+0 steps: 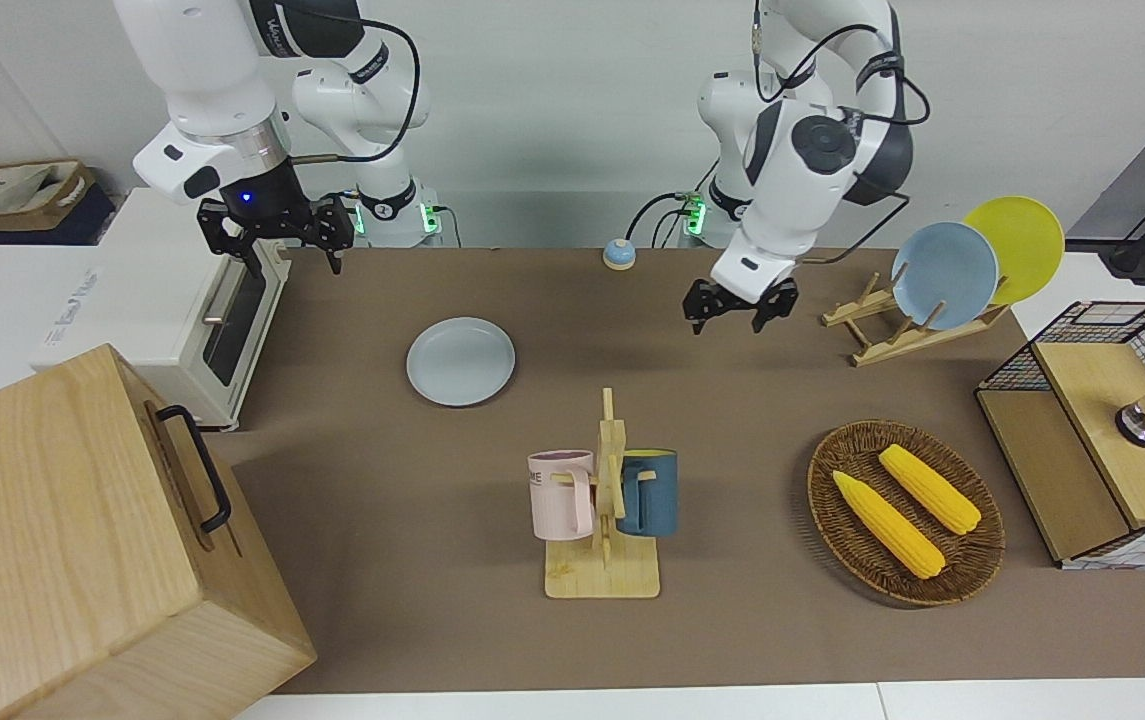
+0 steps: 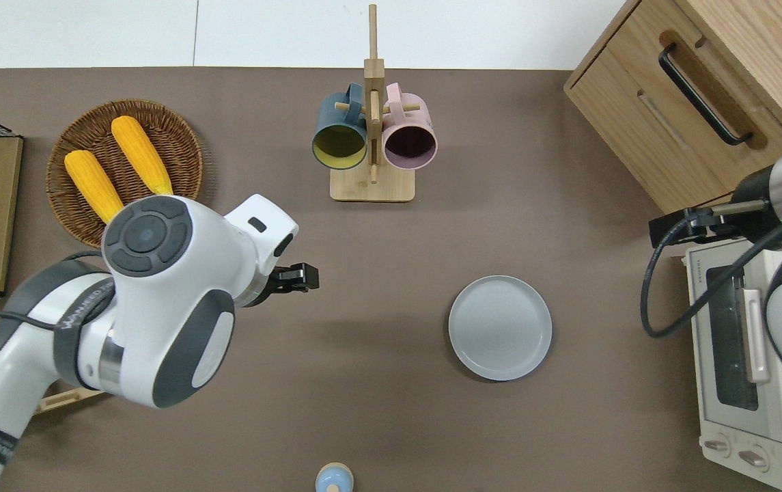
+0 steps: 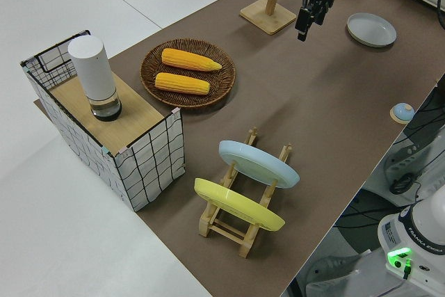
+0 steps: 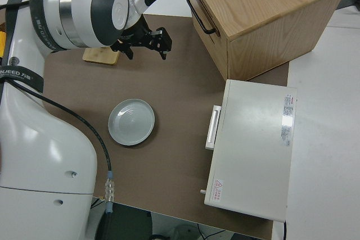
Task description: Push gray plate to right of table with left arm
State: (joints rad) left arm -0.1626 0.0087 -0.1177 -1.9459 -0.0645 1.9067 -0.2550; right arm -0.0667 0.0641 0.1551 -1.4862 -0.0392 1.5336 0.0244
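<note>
Plate: the round pale gray plate [image 2: 500, 328] lies flat on the matte brown table [image 2: 391, 424], toward the right arm's end, nearer the robots than the wooden mug rack [image 2: 371, 137].
Plate edges: bare table all round its rim; the white toaster oven [image 2: 746, 355] is well apart.
Left gripper [image 1: 741, 306]: up in the air, well apart from the plate, over bare table between it and the wicker basket [image 2: 179, 147]; fingers spread, holding nothing.
Right arm: parked; fingers [image 1: 335, 243] spread.
</note>
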